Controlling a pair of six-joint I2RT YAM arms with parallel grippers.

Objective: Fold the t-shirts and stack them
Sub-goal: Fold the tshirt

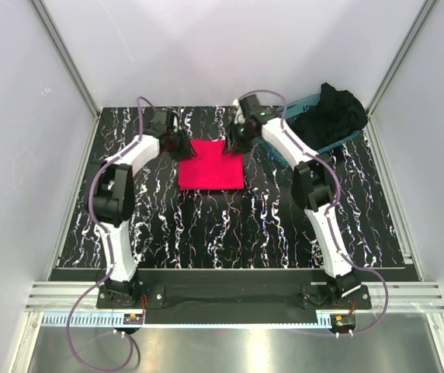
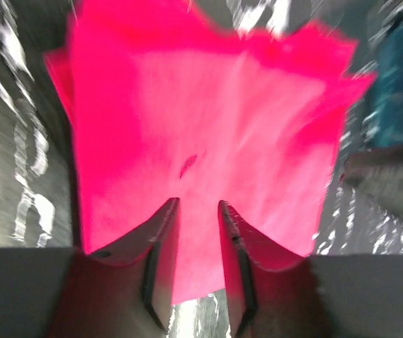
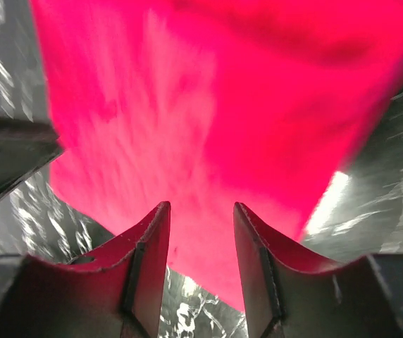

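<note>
The red shirt [image 1: 212,165] lies folded on the table [image 1: 230,225]; the black shirt [image 1: 332,113] is heaped in the tub [image 1: 338,144]. The left hand [image 2: 198,203] and right hand [image 3: 201,205] hover at the red shirt's far corners, fingers apart, seemingly gripping nothing, though the view is blurred.

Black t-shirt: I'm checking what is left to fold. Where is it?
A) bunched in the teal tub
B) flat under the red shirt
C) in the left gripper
A: the black t-shirt sits bunched in the teal tub at the far right, apart from the red t-shirt.
</note>
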